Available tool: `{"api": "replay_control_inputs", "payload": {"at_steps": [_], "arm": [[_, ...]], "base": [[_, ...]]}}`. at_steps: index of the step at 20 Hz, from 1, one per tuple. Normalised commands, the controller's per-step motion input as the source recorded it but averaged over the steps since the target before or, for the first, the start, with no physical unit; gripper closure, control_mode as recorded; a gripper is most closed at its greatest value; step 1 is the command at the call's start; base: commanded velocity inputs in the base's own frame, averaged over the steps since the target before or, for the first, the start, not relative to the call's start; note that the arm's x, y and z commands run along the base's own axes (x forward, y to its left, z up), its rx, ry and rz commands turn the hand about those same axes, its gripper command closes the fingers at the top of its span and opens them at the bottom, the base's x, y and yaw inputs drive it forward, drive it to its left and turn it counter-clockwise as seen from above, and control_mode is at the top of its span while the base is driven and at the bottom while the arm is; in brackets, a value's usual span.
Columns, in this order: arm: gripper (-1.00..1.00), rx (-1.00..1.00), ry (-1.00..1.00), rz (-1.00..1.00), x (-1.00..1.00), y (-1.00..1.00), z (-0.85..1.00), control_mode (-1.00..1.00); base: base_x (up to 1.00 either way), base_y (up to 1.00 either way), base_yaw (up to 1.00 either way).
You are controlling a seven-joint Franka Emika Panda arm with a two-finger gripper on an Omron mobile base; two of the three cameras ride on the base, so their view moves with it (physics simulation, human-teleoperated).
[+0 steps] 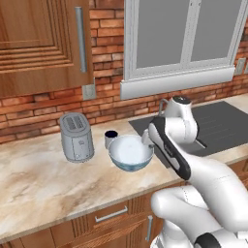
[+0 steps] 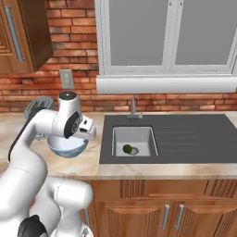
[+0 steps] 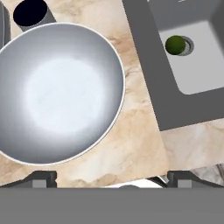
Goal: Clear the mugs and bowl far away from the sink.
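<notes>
The bowl (image 1: 130, 152) (image 2: 67, 148) (image 3: 57, 92), white inside and pale blue outside, stands on the marble counter just left of the sink (image 1: 220, 127) (image 2: 185, 139) (image 3: 148, 65). A mug (image 1: 111, 139) (image 3: 31, 13) with a dark navy inside sits behind the bowl, close to its rim. My gripper (image 3: 112, 178) hangs open above the counter, pointing down at the strip between the bowl's right rim and the sink's left edge. Nothing is between its fingers. In the left base view the arm is just beside the bowl's right side.
A silver toaster (image 1: 76, 136) stands left of the mug. A small green round thing (image 2: 127, 148) (image 3: 176, 44) lies in the sink basin (image 2: 134, 139), below the faucet (image 2: 133, 109). The brick wall and a window sill run behind; bare counter (image 1: 38, 179) stretches left.
</notes>
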Motion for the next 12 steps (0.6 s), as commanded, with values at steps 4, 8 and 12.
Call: {"api": "replay_control_inputs", "payload": {"at_steps": [4, 8, 12], "arm": [[-1.0, 0.0, 0.02, 0.0, 0.32, 0.0, -0.22, -1.0], [-1.0, 0.0, 0.03, 0.0, 0.34, 0.0, -0.19, -1.0], [-1.0, 0.0, 0.04, 0.0, 0.26, 0.0, -0.19, -1.0]], "base": [[0.0, 0.0, 0.0], [0.0, 0.0, 0.0], [0.0, 0.0, 0.0]]}}
